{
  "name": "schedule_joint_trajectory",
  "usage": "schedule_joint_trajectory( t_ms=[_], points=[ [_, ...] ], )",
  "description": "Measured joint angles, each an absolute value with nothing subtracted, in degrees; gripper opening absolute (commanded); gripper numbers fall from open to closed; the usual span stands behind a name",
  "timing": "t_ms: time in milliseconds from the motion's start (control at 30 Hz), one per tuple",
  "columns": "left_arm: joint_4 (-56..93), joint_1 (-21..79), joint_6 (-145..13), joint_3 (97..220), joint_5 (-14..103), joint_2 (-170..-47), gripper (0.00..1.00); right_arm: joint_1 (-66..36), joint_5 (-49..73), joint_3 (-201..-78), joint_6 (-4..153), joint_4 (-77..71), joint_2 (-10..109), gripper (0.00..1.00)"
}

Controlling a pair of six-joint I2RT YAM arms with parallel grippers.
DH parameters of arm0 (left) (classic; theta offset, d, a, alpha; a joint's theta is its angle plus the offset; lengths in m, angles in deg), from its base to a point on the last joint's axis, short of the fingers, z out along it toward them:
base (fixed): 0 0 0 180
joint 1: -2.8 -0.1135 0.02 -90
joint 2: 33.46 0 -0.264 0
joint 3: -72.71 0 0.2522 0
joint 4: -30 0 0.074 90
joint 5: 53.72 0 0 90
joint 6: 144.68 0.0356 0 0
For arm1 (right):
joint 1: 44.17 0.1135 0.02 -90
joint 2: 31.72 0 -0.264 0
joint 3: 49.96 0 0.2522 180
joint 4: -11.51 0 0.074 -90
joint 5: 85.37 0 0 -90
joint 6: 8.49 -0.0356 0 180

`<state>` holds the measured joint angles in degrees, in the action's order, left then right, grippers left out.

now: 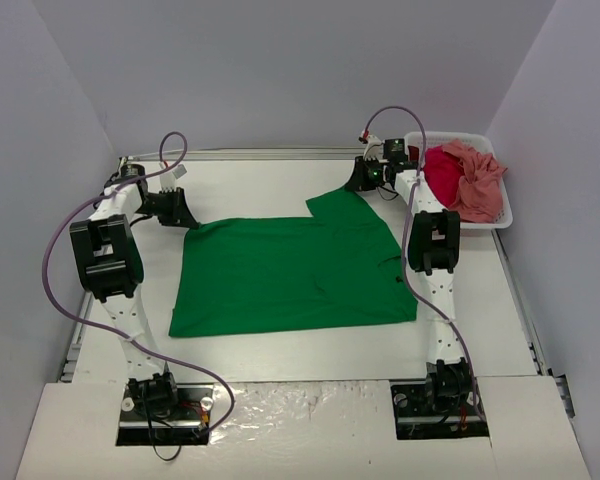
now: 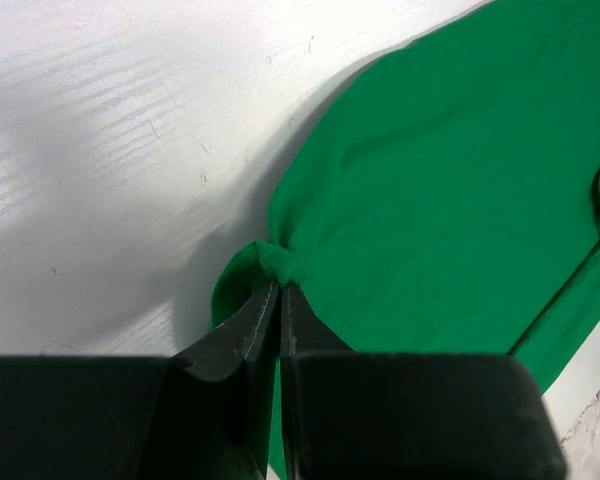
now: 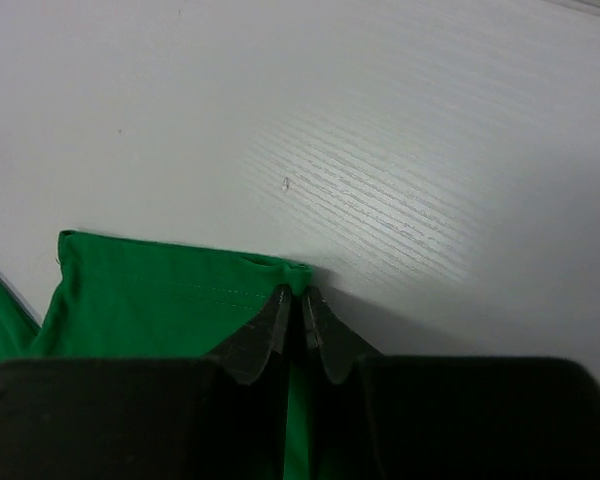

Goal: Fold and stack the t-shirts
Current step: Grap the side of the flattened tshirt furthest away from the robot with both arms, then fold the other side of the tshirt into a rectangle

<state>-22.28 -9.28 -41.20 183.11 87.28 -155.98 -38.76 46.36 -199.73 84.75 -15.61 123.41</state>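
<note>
Little is done yet: the green t-shirt (image 1: 290, 275) lies spread on the counter (image 1: 270, 185), its far edge pinched by the closed left end effector (image 2: 278, 287) and right end effector (image 3: 301, 292), while a red t-shirt (image 1: 442, 172) and a pink t-shirt (image 1: 482, 185), seemingly unfolded, wait in the basket (image 1: 507, 222).

A bright green t-shirt (image 1: 290, 275) lies spread almost flat at centre; a crimson t-shirt (image 1: 442, 172) and a salmon-pink t-shirt (image 1: 480, 185) sit crumpled together in a basket (image 1: 485, 224) at two o'clock.
</note>
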Motion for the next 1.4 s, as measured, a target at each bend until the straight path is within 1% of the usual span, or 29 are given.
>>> schedule_joint_trajectory(
  t_ms=[33, 400, 500, 667, 867, 1067, 1400],
  points=[
    [-22.3, -9.3, -41.2, 183.1, 87.3, -156.0, 0.02, -38.7, 45.9, -199.9, 84.8, -15.9, 123.4, 0.0],
    [-22.3, -9.3, -40.9, 183.1, 87.2, -156.0, 0.02, -38.3, 43.9, -200.5, 85.2, -18.1, 123.0, 0.0],
    [-22.8, -9.3, -39.7, 183.3, 86.5, -155.9, 0.02, -38.1, 43.5, -198.1, 85.8, -19.4, 121.1, 0.0],
    [-24.6, -9.3, -37.3, 184.1, 85.2, -155.0, 0.02, -37.4, 42.7, -193.0, 87.5, -23.9, 116.2, 0.0],
    [-24.8, -9.3, -36.2, 183.7, 84.8, -149.8, 0.02, -36.4, 42.4, -188.1, 90.1, -27.9, 108.6, 0.0],
    [-24.6, -9.3, -35.3, 180.2, 85.4, -144.4, 0.02, -35.8, 42.0, -181.5, 92.2, -30.0, 99.6, 0.0],
    [-24.4, -9.8, -33.2, 171.4, 88.4, -140.8, 0.02, -35.7, 40.2, -170.0, 95.8, -34.3, 89.2, 0.0]
  ],
)
